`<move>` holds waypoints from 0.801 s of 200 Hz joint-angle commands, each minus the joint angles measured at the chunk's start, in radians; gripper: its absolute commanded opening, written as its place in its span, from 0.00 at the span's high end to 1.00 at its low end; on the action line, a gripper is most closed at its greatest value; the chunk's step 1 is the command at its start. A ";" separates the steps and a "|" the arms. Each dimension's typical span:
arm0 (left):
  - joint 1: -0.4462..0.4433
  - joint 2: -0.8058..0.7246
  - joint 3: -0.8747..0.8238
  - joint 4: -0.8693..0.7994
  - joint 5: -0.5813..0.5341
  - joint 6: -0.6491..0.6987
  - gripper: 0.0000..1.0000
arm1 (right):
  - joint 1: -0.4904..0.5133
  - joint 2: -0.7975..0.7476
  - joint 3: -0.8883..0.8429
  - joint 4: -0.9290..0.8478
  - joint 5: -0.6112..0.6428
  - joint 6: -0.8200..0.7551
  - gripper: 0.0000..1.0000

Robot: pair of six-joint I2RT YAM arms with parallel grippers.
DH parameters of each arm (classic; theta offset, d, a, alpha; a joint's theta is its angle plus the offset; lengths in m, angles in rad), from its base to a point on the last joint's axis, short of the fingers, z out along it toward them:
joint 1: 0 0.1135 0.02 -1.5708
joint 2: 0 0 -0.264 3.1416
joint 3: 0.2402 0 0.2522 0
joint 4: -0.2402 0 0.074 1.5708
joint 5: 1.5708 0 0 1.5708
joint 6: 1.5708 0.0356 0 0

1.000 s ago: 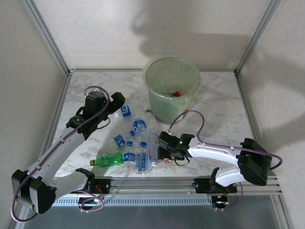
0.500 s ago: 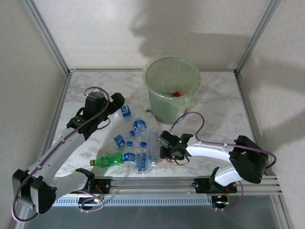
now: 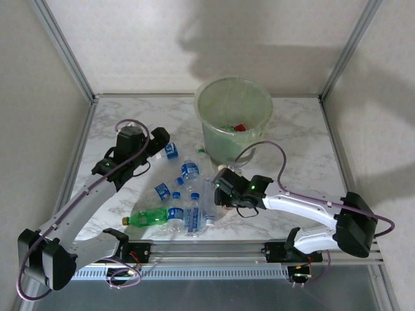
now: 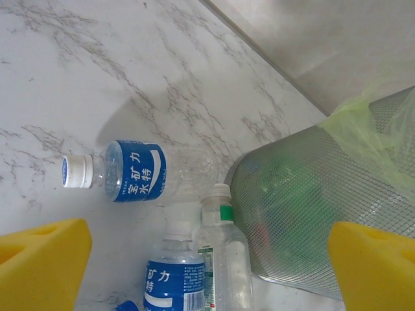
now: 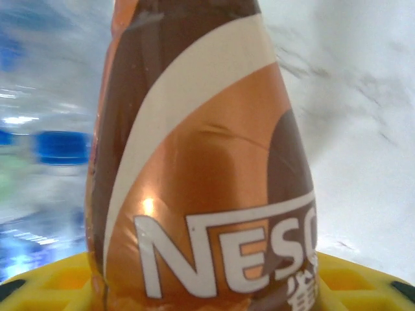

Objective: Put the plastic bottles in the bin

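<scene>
Lying low and left of centre in the top view, the plastic bottles (image 3: 185,207) cluster on the marble table (image 3: 292,149). The right gripper (image 3: 224,194) sits at their right edge with a brown-labelled bottle (image 5: 201,162) against its yellow pad (image 5: 363,278); it is clamped. Up and left, the left gripper (image 3: 159,139) hangs with its fingers (image 4: 39,259) wide apart over a blue-labelled bottle (image 4: 130,172). The bin (image 3: 233,120) stands upper centre.

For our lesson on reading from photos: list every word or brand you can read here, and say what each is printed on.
"NESC", cut off at the edge: brown bottle.
"宝矿力水特": blue label of the clear bottle.
"矿力" and "特", partly cropped: second blue-label bottle.
Small print on the green-banded bottle: too small to read.
</scene>
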 commanded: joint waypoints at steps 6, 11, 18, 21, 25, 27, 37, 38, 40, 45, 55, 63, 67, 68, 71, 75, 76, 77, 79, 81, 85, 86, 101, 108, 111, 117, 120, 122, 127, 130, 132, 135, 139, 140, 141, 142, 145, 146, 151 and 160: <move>0.010 0.000 -0.011 0.026 0.013 -0.015 0.07 | 0.047 -0.032 0.144 -0.066 0.074 -0.083 0.52; 0.011 -0.002 -0.013 0.027 0.012 -0.015 0.07 | 0.053 -0.033 0.169 -0.074 0.082 -0.095 0.52; 0.010 -0.006 -0.016 0.028 0.010 -0.017 0.07 | 0.056 -0.037 0.206 -0.082 0.095 -0.111 0.53; 0.010 -0.008 -0.016 0.029 0.008 -0.018 0.07 | 0.058 -0.038 0.218 -0.086 0.100 -0.119 0.53; 0.009 -0.009 -0.019 0.029 0.008 -0.020 0.07 | 0.058 -0.040 0.242 -0.089 0.106 -0.129 0.53; 0.010 -0.010 -0.019 0.029 0.007 -0.020 0.07 | 0.057 -0.041 0.251 -0.089 0.109 -0.135 0.53; 0.010 -0.012 -0.023 0.031 0.006 -0.023 0.07 | 0.057 -0.045 0.301 -0.089 0.127 -0.165 0.53; 0.009 -0.013 -0.024 0.031 0.006 -0.023 0.07 | 0.058 -0.047 0.307 -0.089 0.129 -0.168 0.53; 0.010 -0.013 -0.025 0.032 0.006 -0.024 0.07 | 0.057 -0.047 0.318 -0.091 0.134 -0.175 0.53; 0.010 -0.013 -0.027 0.033 0.009 -0.028 0.07 | 0.057 -0.047 0.347 -0.093 0.146 -0.191 0.52; 0.009 -0.011 -0.030 0.038 0.014 -0.031 0.07 | 0.057 -0.043 0.414 -0.093 0.180 -0.226 0.52; 0.010 -0.007 -0.030 0.039 0.018 -0.036 0.07 | 0.055 -0.032 0.473 -0.096 0.207 -0.256 0.52; 0.009 -0.005 -0.029 0.040 0.020 -0.037 0.07 | 0.053 -0.023 0.510 -0.098 0.219 -0.272 0.52; 0.010 -0.005 -0.028 0.040 0.020 -0.037 0.07 | 0.052 -0.021 0.518 -0.100 0.223 -0.275 0.52; 0.010 -0.003 -0.026 0.040 0.020 -0.038 0.07 | 0.050 -0.014 0.544 -0.102 0.234 -0.287 0.52; 0.010 -0.003 -0.025 0.040 0.022 -0.039 0.07 | 0.045 -0.005 0.577 -0.106 0.248 -0.303 0.52; 0.010 -0.002 -0.025 0.040 0.022 -0.039 0.07 | 0.043 -0.004 0.586 -0.108 0.251 -0.306 0.52; 0.009 -0.002 -0.024 0.041 0.022 -0.039 0.07 | 0.042 -0.001 0.595 -0.109 0.253 -0.308 0.52; 0.010 -0.002 -0.024 0.042 0.022 -0.039 0.07 | 0.038 0.006 0.611 -0.112 0.260 -0.313 0.52; 0.009 -0.002 -0.022 0.041 0.022 -0.039 0.07 | 0.034 0.012 0.630 -0.115 0.267 -0.322 0.52; 0.009 -0.002 -0.020 0.042 0.022 -0.041 0.07 | 0.025 0.022 0.655 -0.122 0.280 -0.336 0.52; 0.010 -0.002 -0.020 0.042 0.021 -0.041 0.07 | 0.022 0.025 0.662 -0.122 0.283 -0.340 0.52; 0.009 -0.002 -0.014 0.042 0.022 -0.040 0.07 | -0.026 0.057 0.767 -0.132 0.306 -0.380 0.52; 0.010 -0.001 -0.011 0.039 0.022 -0.039 0.07 | -0.055 0.066 0.805 -0.129 0.306 -0.391 0.52; 0.009 -0.002 -0.010 0.039 0.022 -0.038 0.07 | -0.067 0.070 0.818 -0.127 0.305 -0.397 0.53; 0.009 -0.003 -0.010 0.036 0.021 -0.039 0.07 | -0.093 0.075 0.841 -0.116 0.297 -0.408 0.52; 0.009 -0.002 -0.009 0.036 0.020 -0.038 0.07 | -0.107 0.079 0.851 -0.111 0.290 -0.413 0.52; 0.010 -0.003 -0.010 0.036 0.021 -0.038 0.07 | -0.118 0.082 0.857 -0.109 0.285 -0.417 0.52; 0.009 -0.004 -0.011 0.034 0.019 -0.039 0.07 | -0.142 0.090 0.870 -0.103 0.272 -0.422 0.52; 0.009 -0.005 -0.012 0.034 0.019 -0.038 0.07 | -0.160 0.095 0.878 -0.099 0.263 -0.427 0.52; 0.009 -0.005 -0.013 0.033 0.019 -0.039 0.07 | -0.169 0.097 0.883 -0.098 0.257 -0.427 0.52; 0.009 -0.006 -0.014 0.035 0.019 -0.039 0.07 | -0.188 0.104 0.889 -0.097 0.247 -0.428 0.52; 0.009 -0.006 -0.015 0.034 0.019 -0.041 0.07 | -0.210 0.112 0.897 -0.099 0.234 -0.430 0.52; 0.010 -0.006 -0.015 0.034 0.019 -0.041 0.07 | -0.216 0.115 0.900 -0.099 0.229 -0.430 0.52; 0.010 -0.006 -0.015 0.035 0.018 -0.041 0.07 | -0.221 0.117 0.901 -0.100 0.224 -0.431 0.52; 0.010 -0.006 -0.016 0.035 0.018 -0.041 0.07 | -0.228 0.120 0.902 -0.099 0.220 -0.430 0.52; 0.011 -0.008 -0.017 0.035 0.019 -0.041 0.07 | -0.245 0.125 0.906 -0.099 0.209 -0.429 0.52; 0.011 -0.008 -0.017 0.036 0.019 -0.041 0.07 | -0.250 0.128 0.907 -0.099 0.204 -0.427 0.52; 0.010 -0.008 -0.019 0.035 0.019 -0.044 0.07 | -0.278 0.139 0.909 -0.096 0.180 -0.426 0.52; 0.011 -0.009 -0.020 0.034 0.019 -0.046 0.07 | -0.324 0.154 0.902 -0.091 0.144 -0.414 0.53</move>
